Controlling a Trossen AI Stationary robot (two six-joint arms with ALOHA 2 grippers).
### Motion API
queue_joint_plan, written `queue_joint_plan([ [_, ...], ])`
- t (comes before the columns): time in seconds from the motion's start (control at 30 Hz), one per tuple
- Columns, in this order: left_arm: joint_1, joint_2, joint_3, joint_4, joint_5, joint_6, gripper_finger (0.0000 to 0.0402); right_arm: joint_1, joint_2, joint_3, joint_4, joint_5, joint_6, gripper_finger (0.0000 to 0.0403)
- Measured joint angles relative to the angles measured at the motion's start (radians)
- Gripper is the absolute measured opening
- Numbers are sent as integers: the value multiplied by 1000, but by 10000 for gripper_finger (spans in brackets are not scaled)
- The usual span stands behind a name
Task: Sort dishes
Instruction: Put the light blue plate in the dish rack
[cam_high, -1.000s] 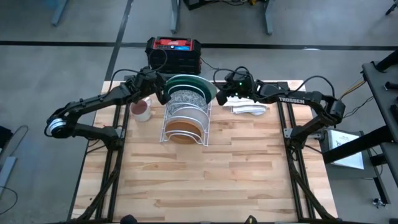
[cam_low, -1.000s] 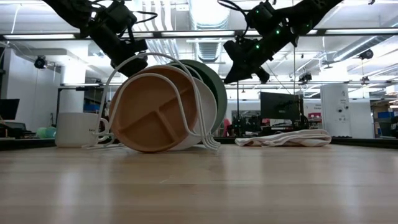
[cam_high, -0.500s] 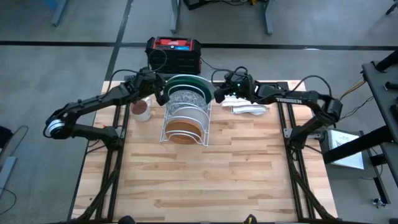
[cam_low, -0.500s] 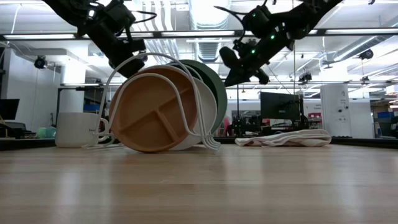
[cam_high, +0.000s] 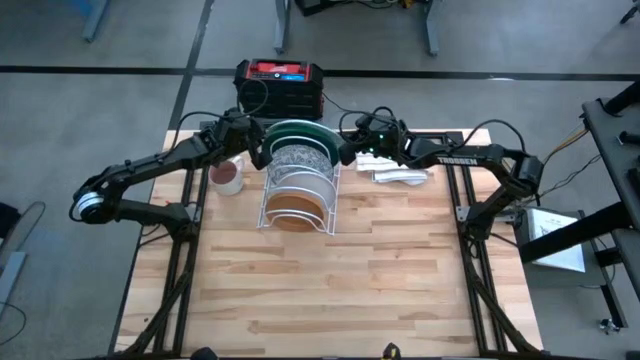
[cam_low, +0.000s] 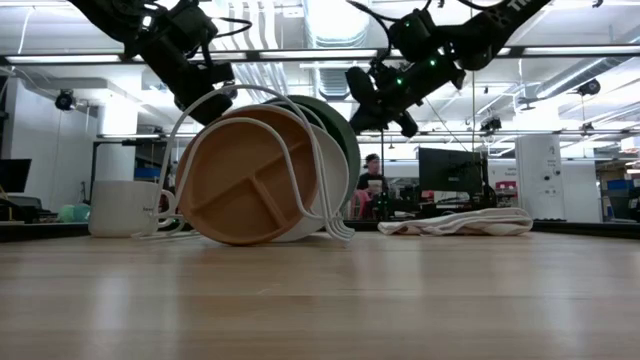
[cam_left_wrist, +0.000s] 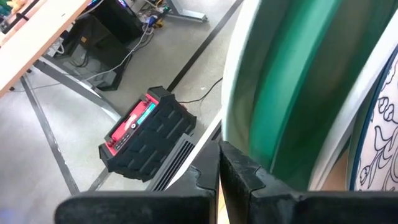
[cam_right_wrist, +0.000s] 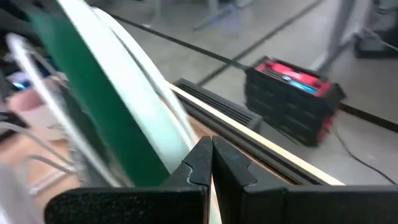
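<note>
A white wire rack (cam_high: 264, 207) stands at the far middle of the table and holds the plates on edge. From far to near they are the dark green plate (cam_high: 300, 130), the grey-speckled plate (cam_high: 296, 157), the white plate (cam_high: 298, 182) and the tan-brown plate (cam_high: 295, 207). My left gripper (cam_high: 259, 152) is shut beside the green plate's left rim (cam_left_wrist: 231, 118). My right gripper (cam_high: 347, 153) is shut beside its right rim (cam_right_wrist: 168, 134). In the low view the tan plate (cam_low: 250, 180) faces front and the green plate (cam_low: 347, 128) shows behind it. My left gripper's shut fingertips (cam_left_wrist: 219, 152) stand right at the green plate's pale rim, coming at a downward slant from the table's left; I cannot tell whether they touch it. My right gripper's shut fingertips (cam_right_wrist: 210, 149) stand right at the plate's opposite rim, coming from the right; I cannot tell whether they touch.
A small mug (cam_high: 228, 177) stands left of the rack, under my left arm. Folded white cloths (cam_high: 400, 173) lie right of the rack. A red-and-black box (cam_high: 281, 86) sits beyond the far edge. A person (cam_low: 372, 187) shows far behind the table. The near half of the table is bare wood.
My right gripper has moved toward the table's left and come up to the green plate's right rim. The plates and the rack stand as before.
</note>
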Motion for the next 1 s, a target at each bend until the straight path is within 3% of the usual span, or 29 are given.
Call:
queue_joint_plan([
  [0.1,0,0,0,-1,0,0,0,0,0,0,40,-51,0,2],
  [0.6,1,-35,0,-52,0,-35,0,-3,4,1,108,-53,-37,2],
  [1.0,-25,8,0,-49,92,-106,0,2,6,1,141,-86,-41,2],
])
